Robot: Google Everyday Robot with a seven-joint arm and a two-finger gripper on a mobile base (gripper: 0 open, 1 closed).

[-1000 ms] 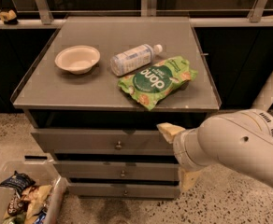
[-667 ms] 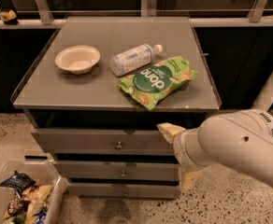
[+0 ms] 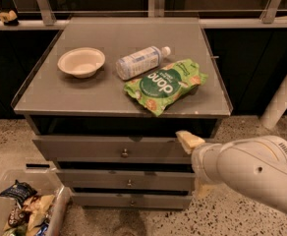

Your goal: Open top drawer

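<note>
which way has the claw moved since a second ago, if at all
Yes, slightly: the claw has shifted right, farther from the knob of the top drawer, and sits by that drawer front's right end.

My gripper (image 3: 193, 163) at top drawer (image 3: 104, 149) front's right end, half hidden behind own wrist; arm (image 3: 254, 171) cut by right edge; bin (image 3: 59, 208) cut lower left.

your gripper (image 3: 195, 164) sits at the right end of the top drawer (image 3: 94, 149), fingers (image 3: 187, 140) spread, well right of its knob (image 3: 125, 153). a bowl (image 3: 81, 62), bottle (image 3: 139, 62) and green bag (image 3: 164, 84) lie on the cabinet top (image 3: 60, 96).
</note>
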